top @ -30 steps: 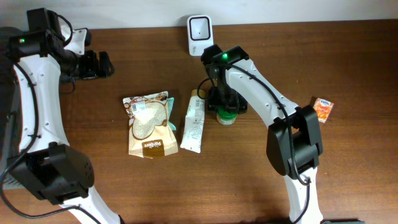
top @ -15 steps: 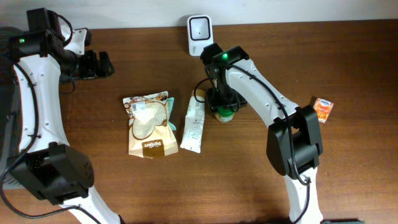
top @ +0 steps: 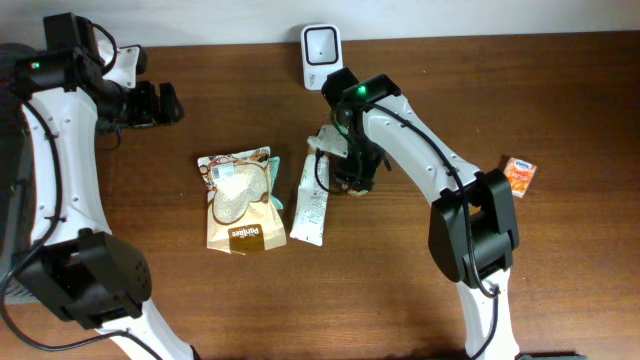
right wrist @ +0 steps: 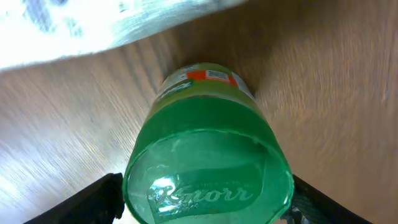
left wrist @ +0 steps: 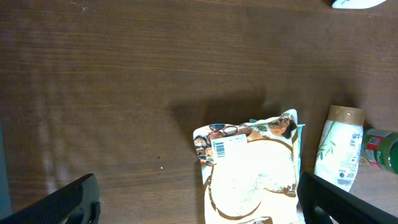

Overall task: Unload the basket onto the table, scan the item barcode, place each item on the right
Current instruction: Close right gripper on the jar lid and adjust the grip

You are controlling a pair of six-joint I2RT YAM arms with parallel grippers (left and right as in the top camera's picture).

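From overhead the right arm (top: 420,140) hides nearly all of the green Knorr jar (right wrist: 208,155). We see it best in the right wrist view: lid facing the camera, long axis running away from the right pincer (right wrist: 205,202), contents unseen. The fingers flank the lid, but we cannot tell whether they grip it. The left pincer (left wrist: 199,202) gapes wide above the worktop (left wrist: 124,74).

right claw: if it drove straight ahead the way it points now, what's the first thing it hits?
The green Knorr jar. It sits dead centre between the fingers of the right claw, lid end toward the claw, nothing in front of it. Whether the fingers already touch it is unclear in the blurred wrist view.
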